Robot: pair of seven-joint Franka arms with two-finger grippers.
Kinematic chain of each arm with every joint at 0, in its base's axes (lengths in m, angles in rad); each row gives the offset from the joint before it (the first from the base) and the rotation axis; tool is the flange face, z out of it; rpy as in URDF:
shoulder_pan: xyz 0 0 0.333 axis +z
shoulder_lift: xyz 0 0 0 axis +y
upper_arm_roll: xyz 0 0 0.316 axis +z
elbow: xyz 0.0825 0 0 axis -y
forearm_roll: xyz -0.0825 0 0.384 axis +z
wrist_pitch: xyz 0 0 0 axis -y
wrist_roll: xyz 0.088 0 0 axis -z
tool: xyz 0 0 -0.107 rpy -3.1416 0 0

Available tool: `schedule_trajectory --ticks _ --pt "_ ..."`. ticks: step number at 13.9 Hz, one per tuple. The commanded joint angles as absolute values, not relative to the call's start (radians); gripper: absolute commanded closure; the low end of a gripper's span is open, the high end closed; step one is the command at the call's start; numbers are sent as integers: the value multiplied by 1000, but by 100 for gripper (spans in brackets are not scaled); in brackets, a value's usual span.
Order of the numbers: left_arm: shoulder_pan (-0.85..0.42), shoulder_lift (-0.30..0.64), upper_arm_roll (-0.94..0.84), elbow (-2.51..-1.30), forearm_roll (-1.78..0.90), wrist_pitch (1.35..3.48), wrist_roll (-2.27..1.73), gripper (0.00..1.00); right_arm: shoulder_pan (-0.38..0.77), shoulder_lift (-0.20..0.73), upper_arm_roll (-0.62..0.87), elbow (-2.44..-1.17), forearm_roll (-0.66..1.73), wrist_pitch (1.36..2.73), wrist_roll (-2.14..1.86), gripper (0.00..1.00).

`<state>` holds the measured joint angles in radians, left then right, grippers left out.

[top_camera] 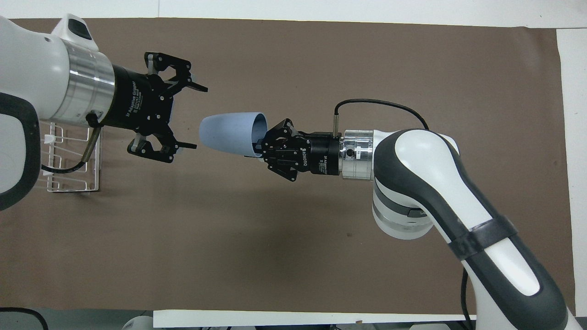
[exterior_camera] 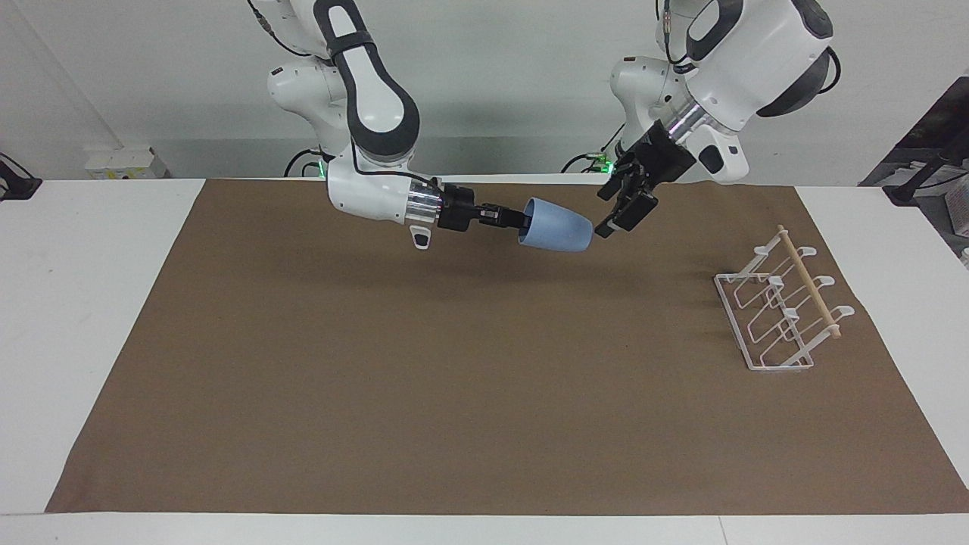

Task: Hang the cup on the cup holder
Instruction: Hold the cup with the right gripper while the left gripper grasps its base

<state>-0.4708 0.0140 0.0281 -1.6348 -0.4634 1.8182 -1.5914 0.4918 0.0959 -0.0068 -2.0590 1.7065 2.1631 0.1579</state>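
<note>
The white wire cup holder point(exterior_camera: 780, 306) stands at the left arm's end. The light-blue cup point(exterior_camera: 556, 225) hangs sideways over the mat, rim pinched by the right gripper point(exterior_camera: 509, 218), base pointing into the wide-open left gripper point(exterior_camera: 622, 206) just beside it.

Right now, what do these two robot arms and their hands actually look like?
Both arms are glossy white shells with dark grey bands at the joints and a silver metal ring at each wrist. The left hand and right hand are black, built of linked metal bars, with small white lettering on the body. A thin black cable loops from each wrist.
</note>
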Motion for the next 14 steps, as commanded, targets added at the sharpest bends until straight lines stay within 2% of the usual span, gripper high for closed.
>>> schedule_trajectory --ticks 1,14 --pt "-499 -5 38 -1689 -479 1830 -1643 0 482 89 -9 -2066 1697 2160 150 100" --pt "-541 -22 34 -1792 -482 1968 -1723 0 479 89 -9 -2065 1697 2158 152 100"
